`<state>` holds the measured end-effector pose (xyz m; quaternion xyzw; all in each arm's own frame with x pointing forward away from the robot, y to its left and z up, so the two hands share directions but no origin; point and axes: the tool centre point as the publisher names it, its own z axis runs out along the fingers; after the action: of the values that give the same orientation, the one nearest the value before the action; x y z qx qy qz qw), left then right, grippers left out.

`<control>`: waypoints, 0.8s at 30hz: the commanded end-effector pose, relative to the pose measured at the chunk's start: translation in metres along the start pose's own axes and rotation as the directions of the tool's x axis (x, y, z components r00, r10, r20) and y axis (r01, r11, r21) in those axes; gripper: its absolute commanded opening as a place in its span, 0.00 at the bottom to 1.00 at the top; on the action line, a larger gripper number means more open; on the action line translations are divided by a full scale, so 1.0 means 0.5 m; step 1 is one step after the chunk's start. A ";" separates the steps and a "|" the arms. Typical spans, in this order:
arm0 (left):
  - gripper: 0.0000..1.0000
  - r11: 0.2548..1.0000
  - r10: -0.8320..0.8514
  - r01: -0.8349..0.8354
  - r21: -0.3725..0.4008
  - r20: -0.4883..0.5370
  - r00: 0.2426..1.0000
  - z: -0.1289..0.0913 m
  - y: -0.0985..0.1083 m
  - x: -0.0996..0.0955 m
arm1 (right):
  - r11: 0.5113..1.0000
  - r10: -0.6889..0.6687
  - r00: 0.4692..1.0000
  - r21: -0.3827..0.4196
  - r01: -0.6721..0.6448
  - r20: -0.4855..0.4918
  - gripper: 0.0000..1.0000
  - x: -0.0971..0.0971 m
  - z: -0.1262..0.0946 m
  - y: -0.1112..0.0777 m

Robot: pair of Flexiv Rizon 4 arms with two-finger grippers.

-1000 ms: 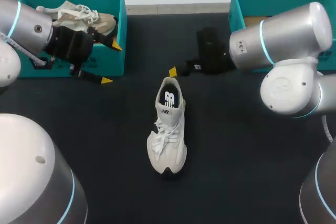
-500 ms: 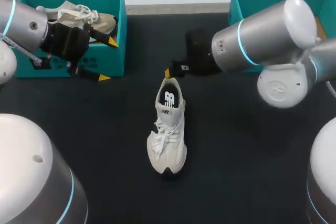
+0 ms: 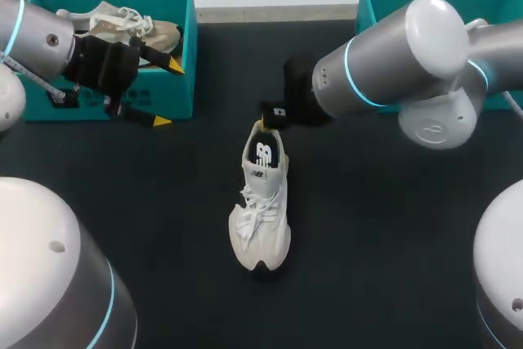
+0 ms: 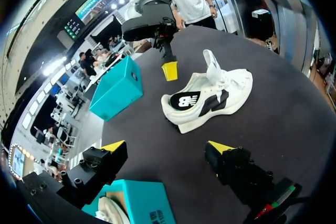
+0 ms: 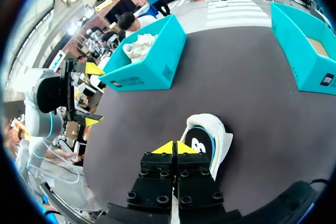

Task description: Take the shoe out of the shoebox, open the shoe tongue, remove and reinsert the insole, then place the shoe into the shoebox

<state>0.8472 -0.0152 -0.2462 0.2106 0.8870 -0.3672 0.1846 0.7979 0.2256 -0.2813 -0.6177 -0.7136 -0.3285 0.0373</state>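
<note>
Dark table (image 3: 368, 226) bears the shoe (image 3: 263, 194), heel just ahead of the clenched, empty right hand (image 5: 171, 148); left hand (image 3: 169, 94) released over the shoebox (image 3: 189, 30) corner; tongue (image 3: 261, 176) step seems pending, next: lower the shut right hand into the shoe's opening.

A black table top (image 3: 384, 234), matt and plain, filling nearly the whole head view, with its far edge straight and level. Even light from above, and short, soft shadows on the dark surface. From the left wrist, the same table top (image 4: 294, 124) as a broad dark plane, lit alike all over. From the right wrist, again the table top (image 5: 247, 72), dark and flat, stretching ahead to its far edge.
</note>
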 end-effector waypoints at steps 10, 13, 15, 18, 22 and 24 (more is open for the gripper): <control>1.00 1.000 0.001 -0.001 -0.002 0.000 1.000 -0.001 -0.001 0.002 | 0.996 -0.001 0.933 0.085 -0.032 0.359 0.00 -0.031 0.034 -0.020; 1.00 1.000 0.001 -0.001 -0.002 0.000 1.000 -0.001 -0.001 0.002 | 0.992 -0.013 0.928 0.122 -0.035 0.372 0.00 -0.027 0.034 -0.032; 1.00 1.000 0.001 -0.001 -0.002 0.000 1.000 -0.001 -0.001 0.002 | 0.990 -0.005 0.929 0.130 -0.046 0.369 0.00 -0.022 0.036 -0.042; 1.00 1.000 0.001 -0.001 -0.002 0.000 1.000 -0.001 -0.001 0.002 | 0.986 -0.006 0.928 0.154 -0.055 0.373 0.00 -0.026 0.043 -0.061; 1.00 1.000 0.001 -0.001 -0.002 0.000 1.000 -0.001 -0.001 0.002 | 0.982 -0.004 0.922 0.175 -0.069 0.387 0.00 -0.019 0.049 -0.072; 1.00 1.000 0.001 -0.001 -0.002 0.000 1.000 -0.001 -0.001 0.002 | 0.982 0.003 0.921 0.174 -0.077 0.391 0.00 -0.020 0.055 -0.077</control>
<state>0.8471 -0.0151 -0.2463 0.2108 0.8868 -0.3676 0.1846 0.7741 0.2241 -0.3188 -0.6758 -0.7235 -0.1367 -0.0338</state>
